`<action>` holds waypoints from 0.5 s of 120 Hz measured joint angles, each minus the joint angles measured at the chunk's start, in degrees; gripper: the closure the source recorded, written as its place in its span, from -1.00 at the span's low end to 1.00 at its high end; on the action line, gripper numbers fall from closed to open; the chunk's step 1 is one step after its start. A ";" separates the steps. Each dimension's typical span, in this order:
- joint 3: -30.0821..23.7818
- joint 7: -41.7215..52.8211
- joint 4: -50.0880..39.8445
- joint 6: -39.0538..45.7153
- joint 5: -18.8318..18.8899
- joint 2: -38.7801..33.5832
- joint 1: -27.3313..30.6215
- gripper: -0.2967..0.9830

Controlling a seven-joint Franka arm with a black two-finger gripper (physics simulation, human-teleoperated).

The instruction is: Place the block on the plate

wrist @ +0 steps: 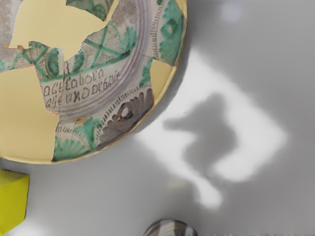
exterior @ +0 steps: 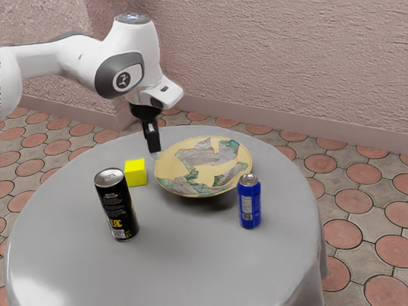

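Yellow block [exterior: 136, 173] sits on the grey-covered table [exterior: 185, 261] near the ceramic plate [exterior: 171, 167], both block and plate cropped in the wrist view, where a rounded striped object [wrist: 171, 229] remains unidentified; whether the gripper [exterior: 154, 152] stands wide or narrow, cannot tell.

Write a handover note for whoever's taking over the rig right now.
Pincer: raised off the table, not holding the block; I can't tell whether it's open or shut.
Yellow block: on the table beside the plate, not touching it.
Also out: black can, blue can, both upright.
Done: block not yet picked up or placed.
Left: grasp the block, lift it, set it on the plate, release.
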 joint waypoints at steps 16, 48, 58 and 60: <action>-1.22 4.89 0.98 1.13 -0.01 3.22 7.02 -0.54; -6.70 13.25 5.41 2.75 0.04 10.39 14.29 -0.54; -8.14 15.43 7.25 3.17 0.01 12.51 16.32 -0.54; -8.36 15.84 7.51 3.23 0.01 12.88 16.68 -0.54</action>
